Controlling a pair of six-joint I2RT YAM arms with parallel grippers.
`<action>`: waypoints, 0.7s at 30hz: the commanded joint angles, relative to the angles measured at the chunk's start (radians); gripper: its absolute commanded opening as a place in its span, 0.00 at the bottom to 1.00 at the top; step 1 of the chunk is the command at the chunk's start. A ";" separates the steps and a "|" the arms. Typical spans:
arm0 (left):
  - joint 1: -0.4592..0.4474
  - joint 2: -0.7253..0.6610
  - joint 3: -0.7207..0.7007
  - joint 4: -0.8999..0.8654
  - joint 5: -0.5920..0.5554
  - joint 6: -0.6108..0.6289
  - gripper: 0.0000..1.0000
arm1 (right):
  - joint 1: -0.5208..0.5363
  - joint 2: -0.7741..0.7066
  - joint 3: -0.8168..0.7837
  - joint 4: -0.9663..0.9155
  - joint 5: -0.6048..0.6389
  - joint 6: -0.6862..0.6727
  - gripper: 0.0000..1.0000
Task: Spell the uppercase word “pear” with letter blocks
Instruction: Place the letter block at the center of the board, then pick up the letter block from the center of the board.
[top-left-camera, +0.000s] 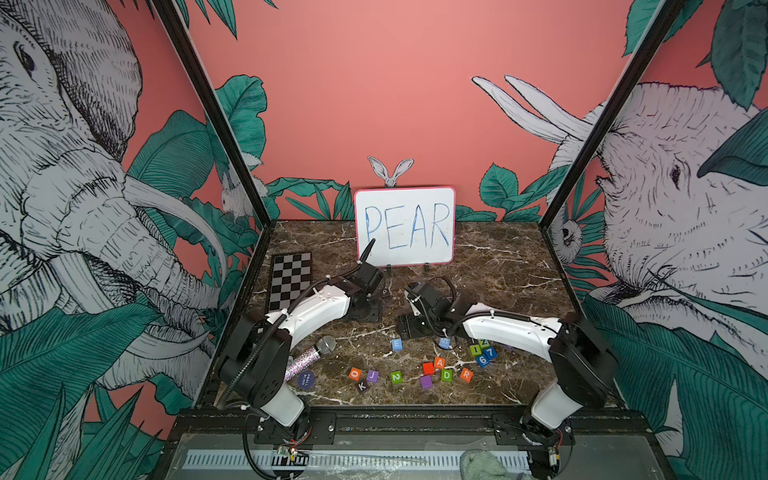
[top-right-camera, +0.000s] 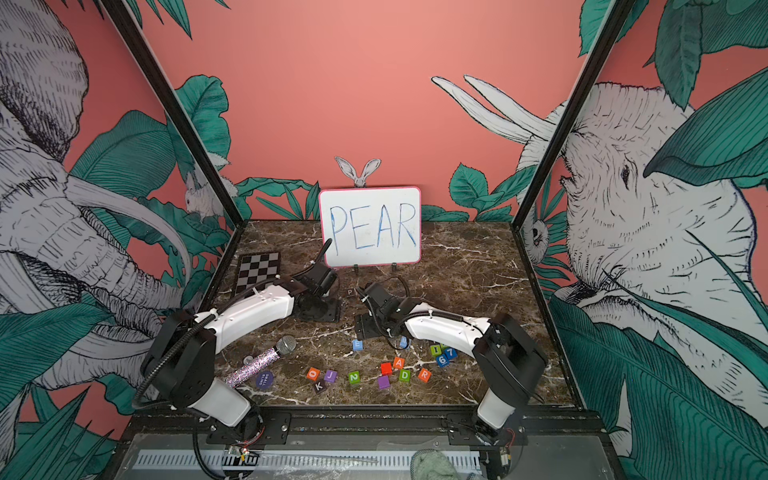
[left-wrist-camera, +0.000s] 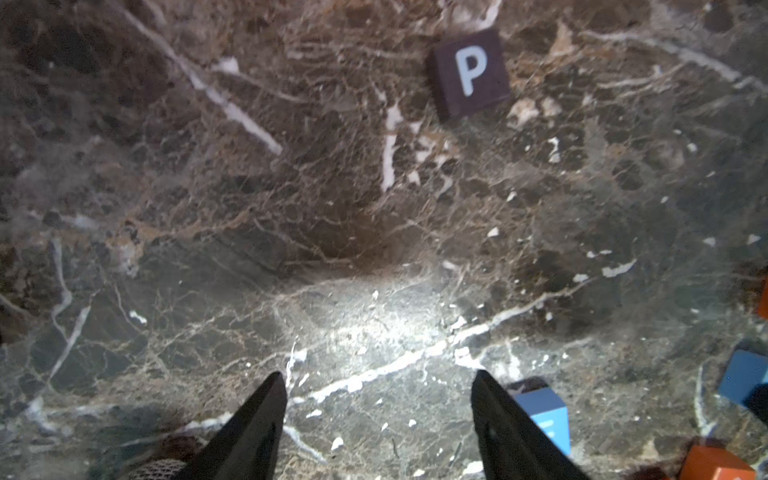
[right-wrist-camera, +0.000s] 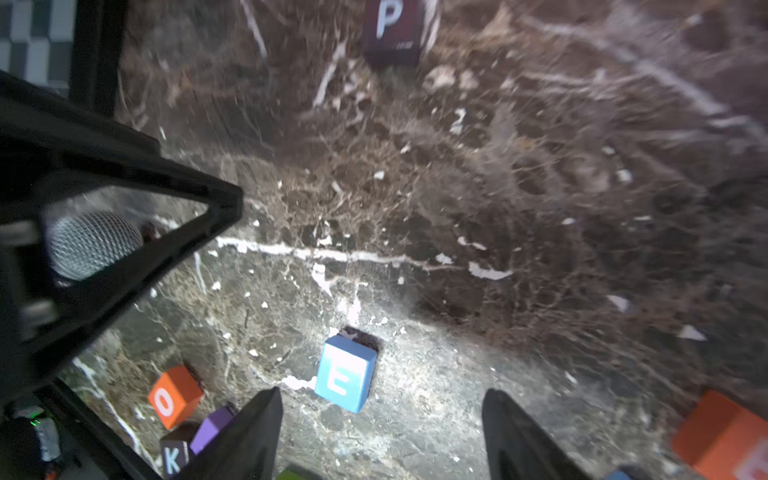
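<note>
The dark P block (top-left-camera: 385, 292) (left-wrist-camera: 471, 72) lies alone on the marble in front of the whiteboard. My left gripper (left-wrist-camera: 378, 378) is open above bare marble, well short of the P, with nothing between its fingers. The light blue E block (right-wrist-camera: 345, 374) (top-left-camera: 397, 344) rests on the table just ahead of my right gripper (right-wrist-camera: 382, 395), closer to one of its fingertips (right-wrist-camera: 272, 399); that gripper is open and touches nothing. The E block (left-wrist-camera: 540, 415) also shows beside a left finger. Orange A (top-left-camera: 439, 362) and orange R (top-left-camera: 466, 375) sit among the near cluster.
A pink-edged whiteboard (top-left-camera: 405, 226) reading PEAR stands at the back. A checkerboard (top-left-camera: 291, 278) lies at the back left, a glitter microphone (top-left-camera: 309, 357) and a purple disc (top-left-camera: 306, 379) at the near left. Other blocks, O (top-left-camera: 354, 373), K (top-left-camera: 361, 386), D (top-left-camera: 446, 375) and a digit cluster (top-left-camera: 484, 353), lie along the front.
</note>
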 joint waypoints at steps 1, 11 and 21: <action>0.017 -0.069 -0.045 0.010 0.000 -0.022 0.78 | 0.026 0.040 0.043 -0.064 -0.035 0.063 0.77; 0.058 -0.127 -0.084 0.024 0.030 0.007 0.99 | 0.075 0.156 0.157 -0.110 -0.044 0.069 0.72; 0.074 -0.125 -0.107 0.046 0.041 0.018 0.99 | 0.077 0.212 0.200 -0.167 -0.023 0.075 0.65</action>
